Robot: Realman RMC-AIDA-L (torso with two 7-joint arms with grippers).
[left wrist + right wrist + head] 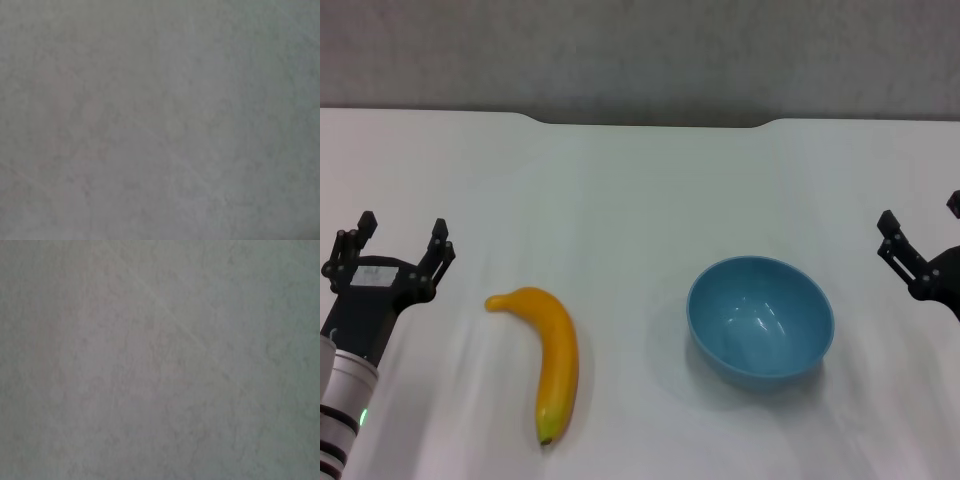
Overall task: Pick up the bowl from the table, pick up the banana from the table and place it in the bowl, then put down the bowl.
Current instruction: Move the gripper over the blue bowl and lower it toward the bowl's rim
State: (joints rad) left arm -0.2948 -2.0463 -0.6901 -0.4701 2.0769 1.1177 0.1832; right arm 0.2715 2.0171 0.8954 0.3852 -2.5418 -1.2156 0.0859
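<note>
The light-blue bowl (760, 317) stands upright and empty on the white table (640, 180), right of centre. The yellow-orange banana (548, 355) lies on the table left of centre, its stem toward the left and its dark tip toward the front. My left gripper (402, 235) is open and empty at the far left, apart from the banana. My right gripper (923, 220) is at the far right edge, apart from the bowl, open and empty with one finger partly cut off by the frame. Both wrist views show only the grey wall.
The table's far edge has a shallow notch (650, 122) in front of a grey wall. Bare tabletop lies between the banana and the bowl and behind both.
</note>
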